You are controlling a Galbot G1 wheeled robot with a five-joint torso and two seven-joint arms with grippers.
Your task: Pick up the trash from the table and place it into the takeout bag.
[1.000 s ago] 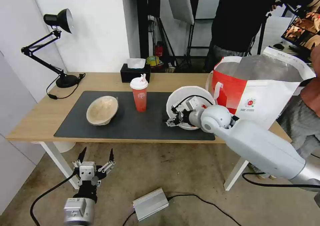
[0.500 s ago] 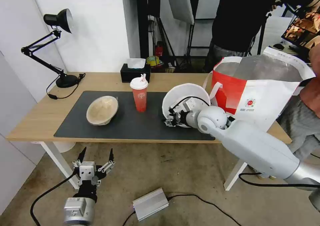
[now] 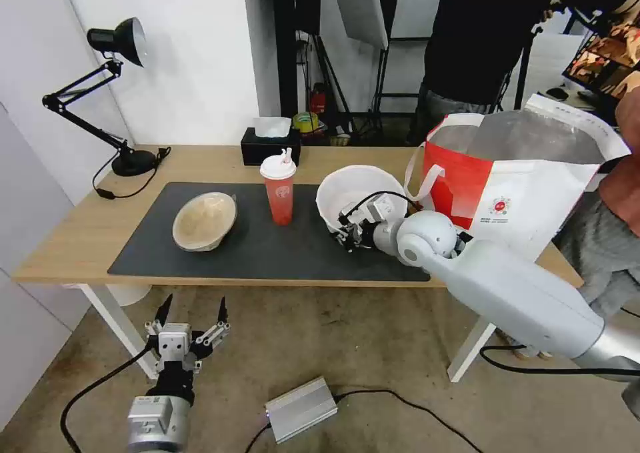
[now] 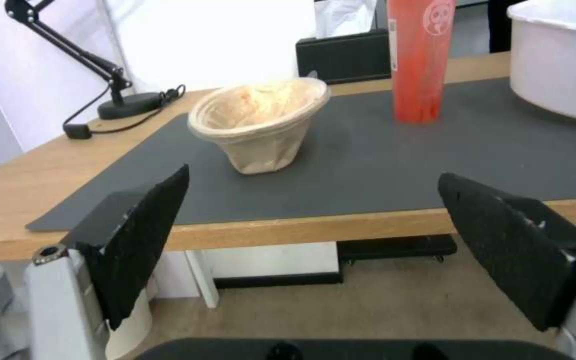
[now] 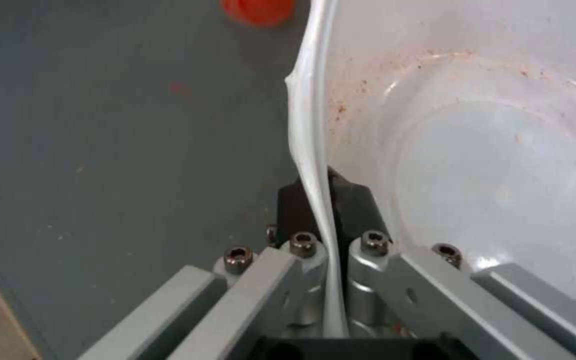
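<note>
- Fingers (image 5: 351, 197) of the right gripper (image 5: 320, 200) pinched on the thin rim of the white bowl (image 3: 353, 196), one pad outside the wall, one inside (wall pressed flat between them).
- Bowl tipped and resting on the dark mat (image 3: 260, 239), reddish residue speckled on the inner wall in the right wrist view; no loose scraps to be made out.
- Right arm reaching in from the right, bowl resting on the mat just beside the takeout bag (image 3: 513, 186), which stands open at the right end of the worktop (image 3: 80, 233).
- Red drink cup (image 3: 279, 189) upright on the mat, near the white bowl; beige pulp bowl (image 3: 204, 221) upright farther left, well apart from both.
- Left gripper (image 3: 192, 316) parked low beside the worktop's front edge, fingers (image 4: 138, 235) spread wide, holding nothing.
- Risks, as judged from here: flimsy rim buckling or slipping out of a one-point pinch; bowl swinging and shedding residue onto the mat; wide bowl catching the bag's near edge or strap handle and pushing the bag off the worktop end; a sweep toward the left knocking the cup over.
</note>
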